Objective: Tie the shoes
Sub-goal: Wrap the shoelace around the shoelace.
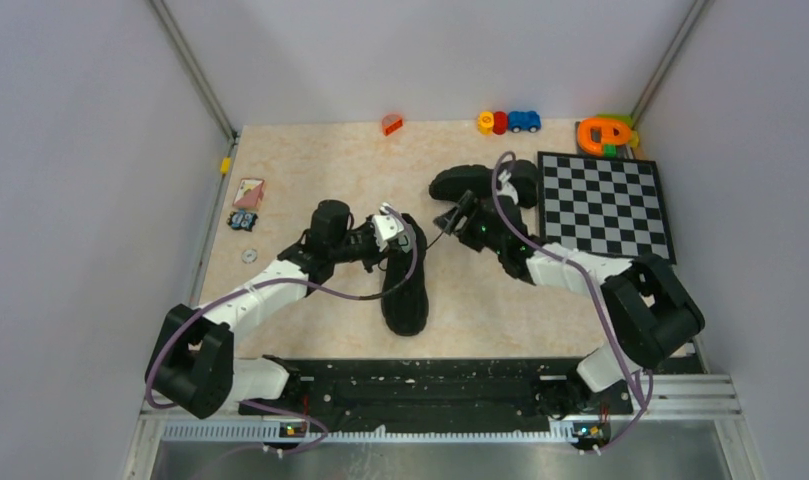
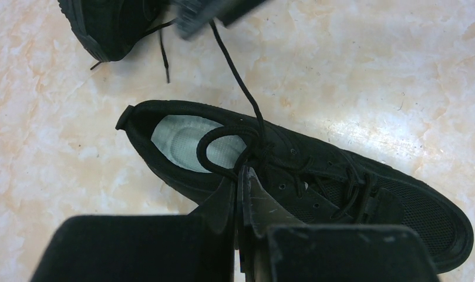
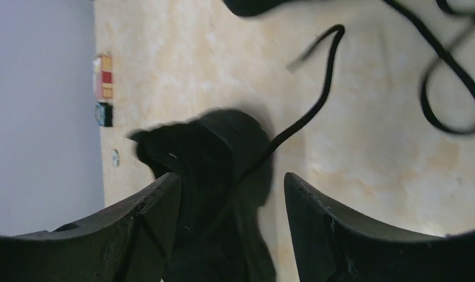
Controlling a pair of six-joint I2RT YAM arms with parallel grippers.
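**Left gripper on the lace loop, right gripper spread around the strand**

Nearest the arm bases, 1 of the 2 shoes, the near shoe point(image 1: 406, 295), lies on its sole on the table point(image 1: 310, 160), toe toward the bases and heel pointing away. Its pale insole point(image 2: 176, 138) shows through the opening. Over the tongue, the left gripper point(image 2: 245, 173) has its fingers pressed together on the base of a lace loop point(image 2: 201, 147) that arches over the insole.

From the same eyelets, a straight lace strand point(image 2: 238, 76) rises toward the right gripper point(image 3: 232, 176). Its fingers point(image 3: 158, 200) are spread wide and the strand runs through the gap. I cannot tell whether it touches either finger.

Just beyond the right gripper sits the far shoe point(image 1: 475, 180), well apart from the near one, with loose lace trailing on the table. To its right lies a chessboard point(image 1: 605, 205). Along the far edge stand an orange block point(image 1: 392, 124) and a row of small toys point(image 1: 508, 122).
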